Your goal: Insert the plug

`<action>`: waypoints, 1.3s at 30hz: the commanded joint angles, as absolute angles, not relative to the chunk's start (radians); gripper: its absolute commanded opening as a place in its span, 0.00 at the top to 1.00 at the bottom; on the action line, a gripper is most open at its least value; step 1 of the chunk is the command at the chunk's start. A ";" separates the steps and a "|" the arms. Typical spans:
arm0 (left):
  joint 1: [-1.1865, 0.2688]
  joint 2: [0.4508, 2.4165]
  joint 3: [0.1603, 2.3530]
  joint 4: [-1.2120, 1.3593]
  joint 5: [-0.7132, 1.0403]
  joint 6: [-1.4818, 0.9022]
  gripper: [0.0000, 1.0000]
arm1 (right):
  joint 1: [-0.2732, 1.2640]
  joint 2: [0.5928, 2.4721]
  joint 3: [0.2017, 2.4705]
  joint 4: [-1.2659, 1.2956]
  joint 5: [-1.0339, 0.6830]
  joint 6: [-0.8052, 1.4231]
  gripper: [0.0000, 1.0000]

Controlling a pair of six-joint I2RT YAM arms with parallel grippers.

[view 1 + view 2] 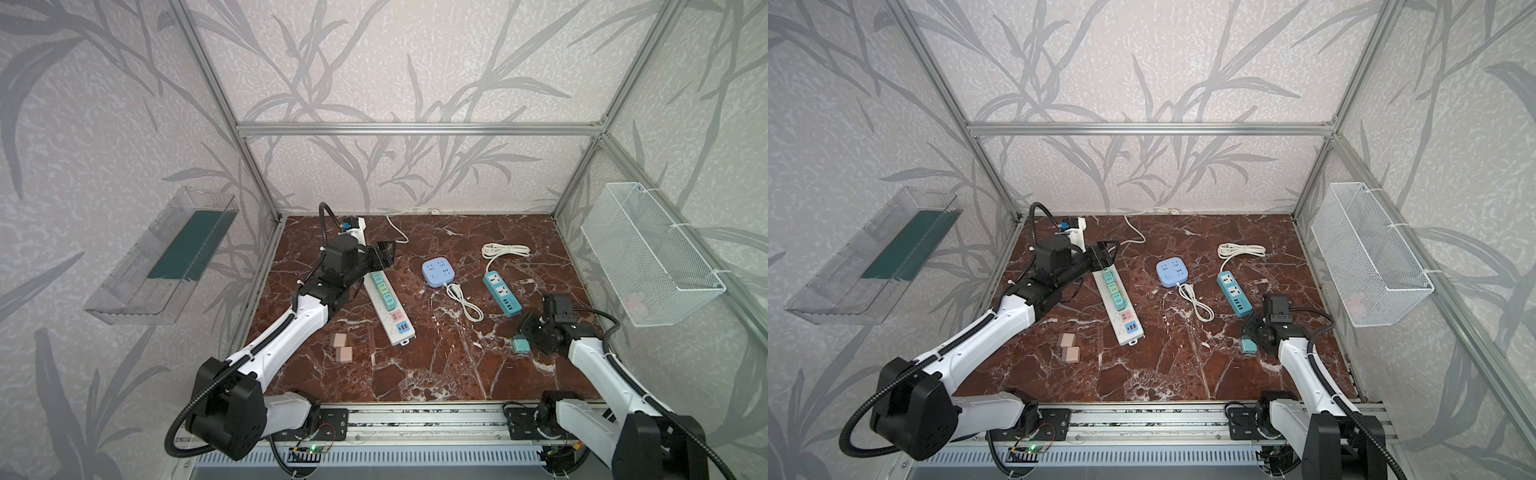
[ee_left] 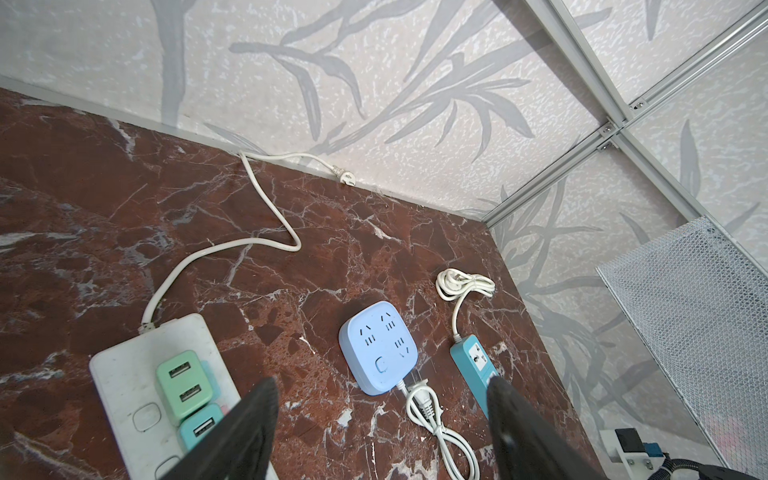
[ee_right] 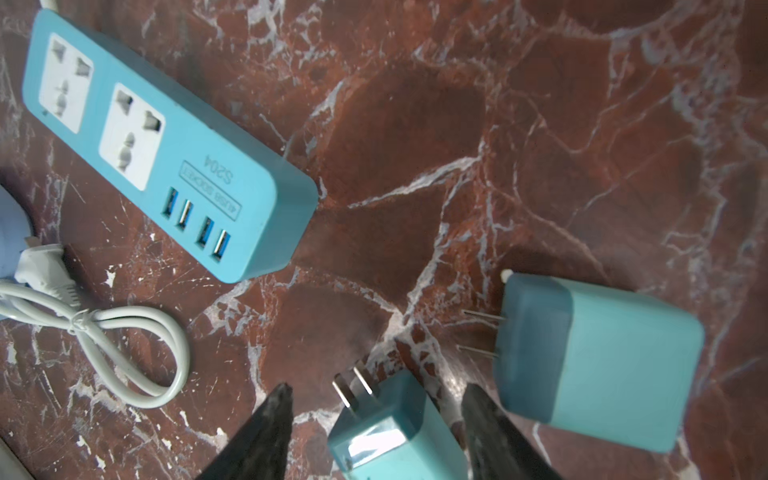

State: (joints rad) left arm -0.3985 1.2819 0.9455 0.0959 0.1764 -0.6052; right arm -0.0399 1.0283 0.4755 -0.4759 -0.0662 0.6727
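Right tool apart astride small teal plug; left tool apart, empty. Likely light, rigid, slick: grip flat sides, not prongs.

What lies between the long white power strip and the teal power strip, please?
The light blue square socket with its looped white cable sits there, touching neither, as both top views show.

The red-brown marble surface carries a long white power strip running from 11 o'clock toward the centre. A blue square socket lies just past centre toward 12. A teal power strip with a coiled white cable lies at 2. Two pink adapters sit touching at 8. A teal plug and a second teal plug lie close together at 4.
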 commanded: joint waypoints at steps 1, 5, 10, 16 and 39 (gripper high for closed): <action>-0.400 1.283 0.983 0.083 0.178 -0.615 0.22 | -0.043 1.060 0.461 -0.479 -0.129 0.651 0.35; -0.402 1.281 0.987 0.080 0.189 -0.618 0.23 | -0.043 1.107 0.461 -0.448 -0.215 0.614 0.34; -0.405 1.275 0.983 0.086 0.189 -0.619 0.23 | -0.037 1.173 0.482 -0.441 -0.309 0.574 0.30; -0.406 1.271 0.988 0.073 0.179 -0.612 0.24 | 0.040 1.221 0.502 -0.437 -0.322 0.562 0.30; -0.419 1.234 0.990 0.051 0.140 -0.599 0.27 | 0.314 1.293 0.542 -0.528 -0.260 0.571 0.24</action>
